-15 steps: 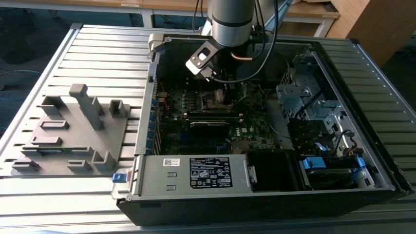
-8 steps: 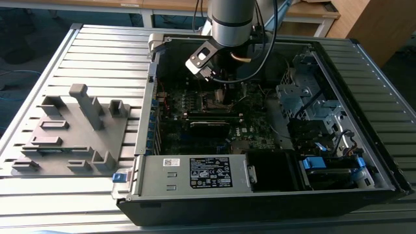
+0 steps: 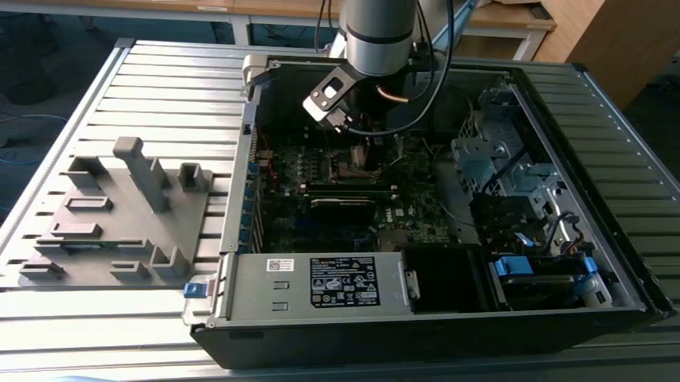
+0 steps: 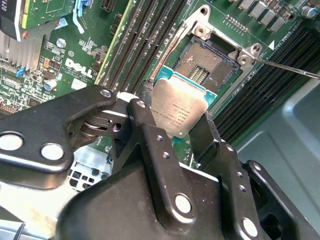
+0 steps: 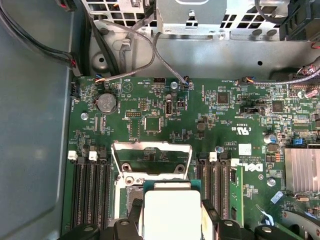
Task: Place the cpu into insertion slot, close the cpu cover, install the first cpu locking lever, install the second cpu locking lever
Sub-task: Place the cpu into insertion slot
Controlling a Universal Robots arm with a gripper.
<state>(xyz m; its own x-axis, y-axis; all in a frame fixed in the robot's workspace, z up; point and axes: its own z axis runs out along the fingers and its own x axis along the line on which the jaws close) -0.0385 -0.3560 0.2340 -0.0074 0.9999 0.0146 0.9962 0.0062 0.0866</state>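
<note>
My gripper (image 4: 176,114) is shut on the cpu (image 4: 182,100), a thin square chip with a silvery face, gripped by two opposite edges between black fingers (image 4: 145,125). The chip hangs tilted just above the insertion slot (image 4: 205,62), whose dark pin field lies bare beside it. In the first wrist view the cpu (image 5: 171,207) covers part of the slot (image 5: 129,196), and the cpu cover (image 5: 151,161), a silvery frame, stands swung open past it. A thin locking lever (image 4: 285,67) sticks out from the socket's corner. In the exterior view the gripper (image 3: 358,150) reaches down into the open computer case (image 3: 425,334).
Black memory slots (image 5: 90,190) flank the socket on both sides. A finned heatsink (image 5: 302,170) and loose cables (image 5: 125,45) lie close by. A metal drive cage (image 3: 499,159) fills the exterior view's right. A grey parts fixture (image 3: 117,215) stands on the slatted table.
</note>
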